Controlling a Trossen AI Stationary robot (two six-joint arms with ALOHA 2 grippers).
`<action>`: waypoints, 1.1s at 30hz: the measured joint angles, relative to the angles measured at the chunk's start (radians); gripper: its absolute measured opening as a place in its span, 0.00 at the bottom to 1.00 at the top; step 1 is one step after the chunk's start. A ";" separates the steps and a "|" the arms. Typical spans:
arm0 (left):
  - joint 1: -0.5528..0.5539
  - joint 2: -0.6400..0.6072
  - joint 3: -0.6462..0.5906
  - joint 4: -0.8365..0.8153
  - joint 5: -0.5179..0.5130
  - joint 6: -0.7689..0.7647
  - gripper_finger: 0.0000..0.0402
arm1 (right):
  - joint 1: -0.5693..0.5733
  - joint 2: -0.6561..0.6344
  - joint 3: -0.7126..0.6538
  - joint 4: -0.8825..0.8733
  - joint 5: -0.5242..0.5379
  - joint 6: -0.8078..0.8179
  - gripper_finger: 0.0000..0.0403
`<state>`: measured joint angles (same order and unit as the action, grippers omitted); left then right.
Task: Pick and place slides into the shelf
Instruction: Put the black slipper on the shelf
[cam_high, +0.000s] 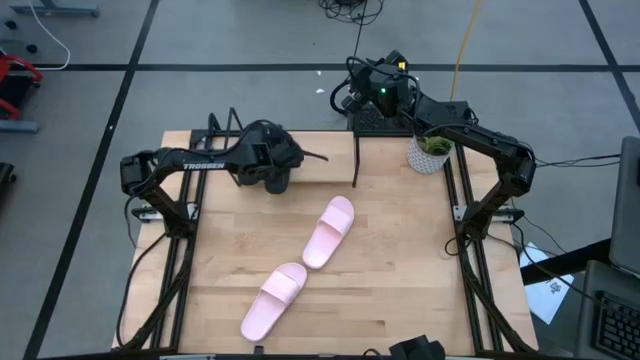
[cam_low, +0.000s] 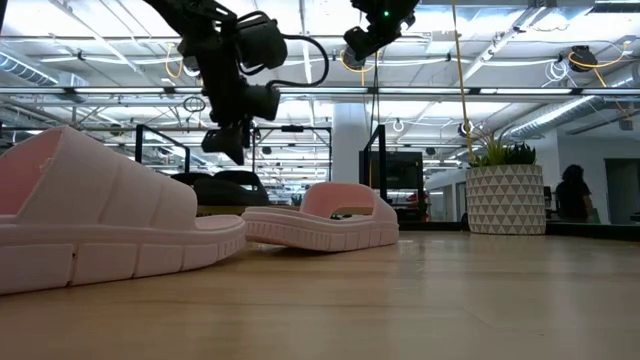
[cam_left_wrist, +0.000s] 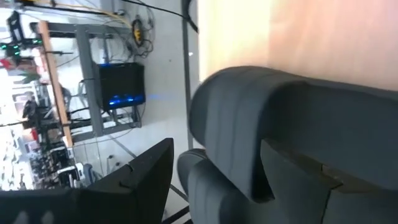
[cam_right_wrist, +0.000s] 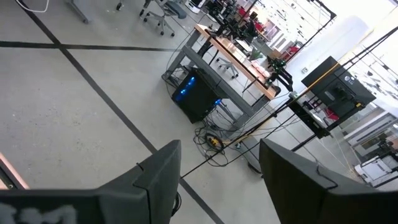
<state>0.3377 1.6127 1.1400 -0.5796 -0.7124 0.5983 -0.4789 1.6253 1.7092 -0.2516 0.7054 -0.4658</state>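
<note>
Your left gripper (cam_high: 272, 168) hangs with its fingers spread over the black slides (cam_high: 275, 180) on the shelf (cam_high: 330, 165), at eleven o'clock on the table (cam_high: 400, 270). Your right gripper (cam_right_wrist: 217, 180) waits with fingers apart, past twelve o'clock. Two pink slides (cam_high: 329, 231) lie mid-table, toward six.

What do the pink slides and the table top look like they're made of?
The pink slides look like molded foam or soft rubber: matte, one piece, with thick ribbed soles in the low view. The table top looks like light unpainted wood, with visible grain and plank seams. Both are judged by look only.
</note>
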 joint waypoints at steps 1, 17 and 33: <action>0.002 0.000 0.000 0.008 -0.011 -0.007 0.61 | 0.000 0.000 0.000 0.000 0.000 0.006 0.51; 0.042 0.017 0.000 0.085 -0.033 -0.018 0.61 | 0.001 0.000 0.000 -0.002 -0.001 0.012 0.51; 0.098 0.095 0.000 0.141 -0.028 0.048 0.61 | 0.001 0.000 0.000 -0.007 -0.001 0.013 0.51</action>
<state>0.4358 1.7078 1.1397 -0.4390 -0.7400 0.6468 -0.4778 1.6249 1.7096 -0.2584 0.7044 -0.4531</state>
